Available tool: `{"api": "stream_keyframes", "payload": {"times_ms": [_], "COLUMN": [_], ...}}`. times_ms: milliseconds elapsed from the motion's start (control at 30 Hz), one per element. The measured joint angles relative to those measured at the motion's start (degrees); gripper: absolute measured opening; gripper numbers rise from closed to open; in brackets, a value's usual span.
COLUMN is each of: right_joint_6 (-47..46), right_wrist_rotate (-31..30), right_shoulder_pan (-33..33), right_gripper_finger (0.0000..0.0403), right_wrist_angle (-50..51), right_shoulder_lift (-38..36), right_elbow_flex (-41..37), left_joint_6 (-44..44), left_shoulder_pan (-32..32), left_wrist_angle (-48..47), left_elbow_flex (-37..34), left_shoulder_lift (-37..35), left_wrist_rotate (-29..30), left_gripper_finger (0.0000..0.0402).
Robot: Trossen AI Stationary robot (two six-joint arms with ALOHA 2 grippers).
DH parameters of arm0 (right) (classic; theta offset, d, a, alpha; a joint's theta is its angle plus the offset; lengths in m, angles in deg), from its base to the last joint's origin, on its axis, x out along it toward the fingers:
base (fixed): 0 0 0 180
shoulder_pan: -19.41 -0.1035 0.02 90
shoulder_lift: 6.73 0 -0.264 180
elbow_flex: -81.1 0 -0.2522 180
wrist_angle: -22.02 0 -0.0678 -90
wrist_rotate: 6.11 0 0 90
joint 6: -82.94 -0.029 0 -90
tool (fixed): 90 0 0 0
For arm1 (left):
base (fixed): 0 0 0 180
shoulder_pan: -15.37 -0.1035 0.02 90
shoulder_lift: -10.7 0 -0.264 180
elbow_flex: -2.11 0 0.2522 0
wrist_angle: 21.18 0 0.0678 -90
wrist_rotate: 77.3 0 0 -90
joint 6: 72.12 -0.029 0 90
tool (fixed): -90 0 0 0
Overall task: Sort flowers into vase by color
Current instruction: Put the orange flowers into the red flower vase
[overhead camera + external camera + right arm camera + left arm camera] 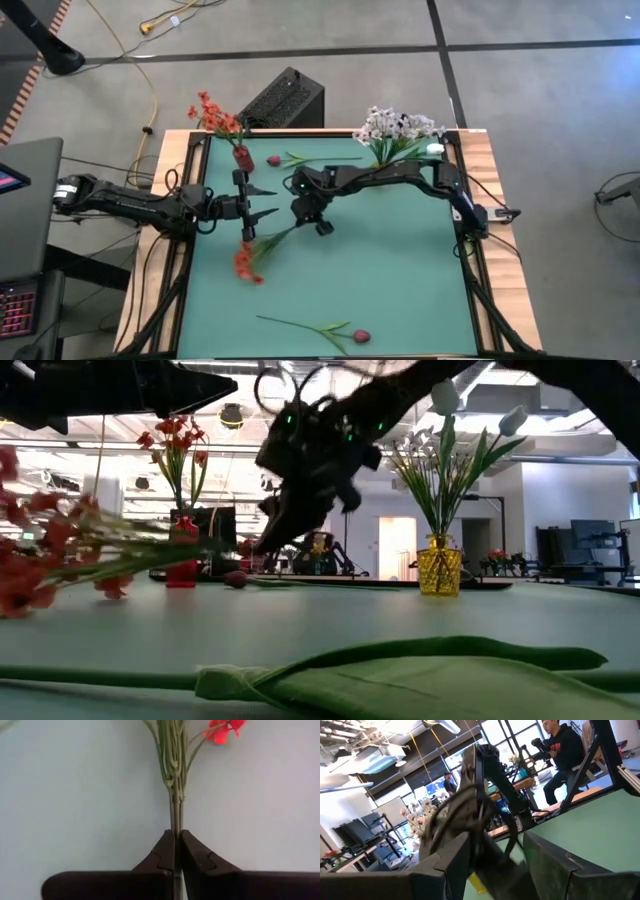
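The right end effector (176, 851) is clamped low on the green stem of an orange-red artificial blossom spray (248, 258) now being lifted off the green worktop (400, 270), while the left end effector (262, 201) waits part-open just beside it.

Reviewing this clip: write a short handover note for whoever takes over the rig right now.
Right tool: shut on the orange-red spray's stem, mid-table; blossoms trail toward the left.
Left tool: open, empty, hovering just left of the right tool.
Done: one orange-red spray in the red vase, back left; white blossoms in the yellow vase, back right.
Left: put the held spray in the red vase. Then two pink buds lie on the mat, one at the back, one at the front. No third vase shows for them.
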Motion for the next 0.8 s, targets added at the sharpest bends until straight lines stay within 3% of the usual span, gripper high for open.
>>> {"api": "stream_keyframes", "payload": {"times_ms": [233, 367, 467, 600, 800], "right_joint_6": [3.1, 3.9, 3.9, 3.1, -5.2], "right_wrist_rotate": [1.5, 8.4, 13.4, 14.3, 14.1], "right_shoulder_pan": [-2.3, -3.2, -3.7, -3.6, -2.8], "right_gripper_finger": [0.0039, 0.0039, 0.0039, 0.0039, 0.004], "right_wrist_angle": [9.9, 11.7, 9.2, 4.2, -10.1], "right_shoulder_lift": [-7.5, -11.7, -14.8, -17.6, -18.3], "right_elbow_flex": [0.1, 0.1, 0.1, 0.1, 0.1], "left_joint_6": [0.0, -0.2, -0.4, -1.5, -2.0], "left_shoulder_pan": [0.0, 0.0, 0.0, 0.0, 0.0], "left_wrist_angle": [0.0, 0.0, 0.0, -0.6, 0.2], "left_elbow_flex": [0.0, 0.0, 0.0, 0.0, 0.0], "left_shoulder_lift": [0.0, 0.0, 0.0, 0.2, 0.2], "left_wrist_rotate": [0.0, 0.4, 0.3, -0.3, -8.7], "left_gripper_finger": [0.0174, 0.0174, 0.0174, 0.0174, 0.0174]}}
